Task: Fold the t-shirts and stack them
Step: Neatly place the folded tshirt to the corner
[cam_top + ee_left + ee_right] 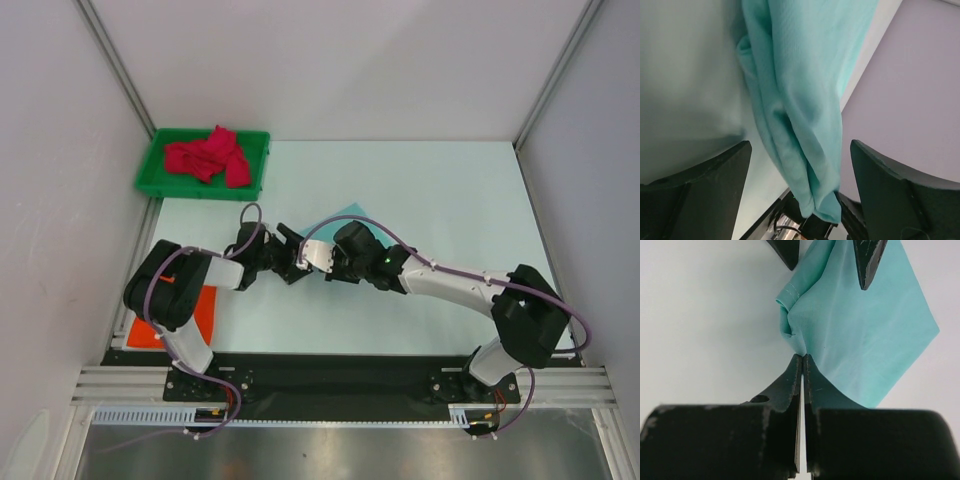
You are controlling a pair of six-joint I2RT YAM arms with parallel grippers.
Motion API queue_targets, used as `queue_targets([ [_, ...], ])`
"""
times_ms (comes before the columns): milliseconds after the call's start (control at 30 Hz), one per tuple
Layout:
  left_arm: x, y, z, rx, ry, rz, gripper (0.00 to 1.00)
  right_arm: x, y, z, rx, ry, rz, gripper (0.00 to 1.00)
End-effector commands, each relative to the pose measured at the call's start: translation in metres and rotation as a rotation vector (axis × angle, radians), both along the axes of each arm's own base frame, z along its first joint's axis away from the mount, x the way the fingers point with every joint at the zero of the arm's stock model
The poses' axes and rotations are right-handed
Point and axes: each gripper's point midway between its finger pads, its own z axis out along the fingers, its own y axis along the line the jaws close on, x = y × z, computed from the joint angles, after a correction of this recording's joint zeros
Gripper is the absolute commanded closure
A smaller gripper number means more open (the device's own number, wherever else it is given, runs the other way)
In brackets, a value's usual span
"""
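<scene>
Here, the orange shirt (190, 312) lies flat at eight o'clock on the surface (450, 200), and the red shirt (210, 158) sits crumpled in the tray (150, 182) at eleven. At the centre, the left fingers (715, 172) stand wide apart around a bunched fold of the mint shirt (800, 75) without gripping it. The right fingers (790, 382) pinch its edge. Folding the mint shirt seems in hand; next the left fingers likely must close on that fold.
</scene>
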Motion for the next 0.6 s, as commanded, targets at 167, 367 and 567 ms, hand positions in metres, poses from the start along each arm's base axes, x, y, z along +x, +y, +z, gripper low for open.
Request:
queue_targets([
  [167, 0.021, -0.019, 0.003, -0.079, -0.001, 0.101, 0.22, -0.005, 0.004, 0.033, 0.143, -0.013, -0.016, 1.00],
  [367, 0.032, -0.020, 0.007, -0.105, -0.058, 0.135, 0.86, -0.011, -0.003, 0.034, 0.174, -0.002, -0.055, 1.00],
  [567, 0.030, 0.000, 0.021, 0.029, -0.114, 0.164, 1.00, -0.013, -0.031, 0.042, 0.185, 0.031, -0.241, 0.64],
])
